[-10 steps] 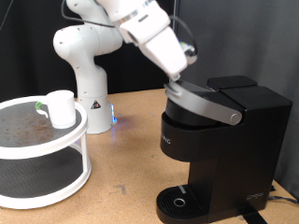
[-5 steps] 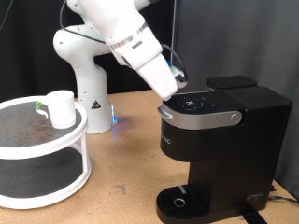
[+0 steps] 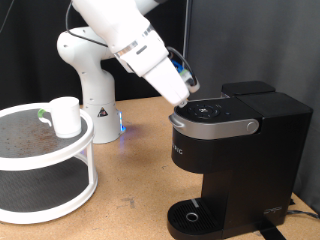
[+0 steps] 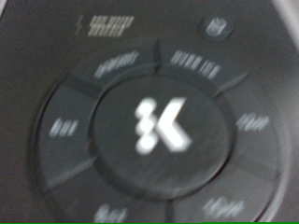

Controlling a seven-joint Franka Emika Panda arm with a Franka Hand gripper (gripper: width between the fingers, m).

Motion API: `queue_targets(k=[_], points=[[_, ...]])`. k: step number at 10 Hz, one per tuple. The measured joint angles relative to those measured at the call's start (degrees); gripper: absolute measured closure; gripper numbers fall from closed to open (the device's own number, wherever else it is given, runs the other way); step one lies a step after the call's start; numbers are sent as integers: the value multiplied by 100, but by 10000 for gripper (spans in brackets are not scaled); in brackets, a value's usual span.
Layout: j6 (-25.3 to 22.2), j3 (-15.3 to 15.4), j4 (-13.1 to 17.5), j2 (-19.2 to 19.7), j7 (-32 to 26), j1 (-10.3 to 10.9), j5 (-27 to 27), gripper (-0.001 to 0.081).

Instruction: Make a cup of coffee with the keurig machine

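The black keurig machine (image 3: pixel 235 150) stands at the exterior view's right, its grey-trimmed lid (image 3: pixel 212 115) shut flat. My gripper (image 3: pixel 188 93) hangs just above the lid's near end, at the round button panel; its fingers are too small to read. The wrist view is filled by the blurred panel with a white K logo (image 4: pixel 161 126) in the middle button and a ring of buttons around it; no fingers show there. The white cup (image 3: pixel 65 115) stands on the top tier of a round white stand (image 3: pixel 50 160) at the exterior view's left. The machine's round drip base (image 3: pixel 192 215) holds nothing.
The white arm base (image 3: pixel 92 70) stands at the back on the wooden table (image 3: pixel 130 170). The cup on the stand has a bit of green on its handle. A black curtain is behind.
One second ago the lid stood tilted up under my gripper; it has since gone down flat and shut. My gripper moved down and to the exterior view's left, and has hardly moved in the last half second.
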Motion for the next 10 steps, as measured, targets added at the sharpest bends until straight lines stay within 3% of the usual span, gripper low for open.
queue_targets(k=[2,5,7,10], points=[[-313,-120,175,-98,-248,0,730,803],[-1217,-314,599,-219,-96,-28,832,803],[-904,-297,494,-239,-177,-28,903,803],[-297,-349,-96,-754,-602,-123,1063,803]])
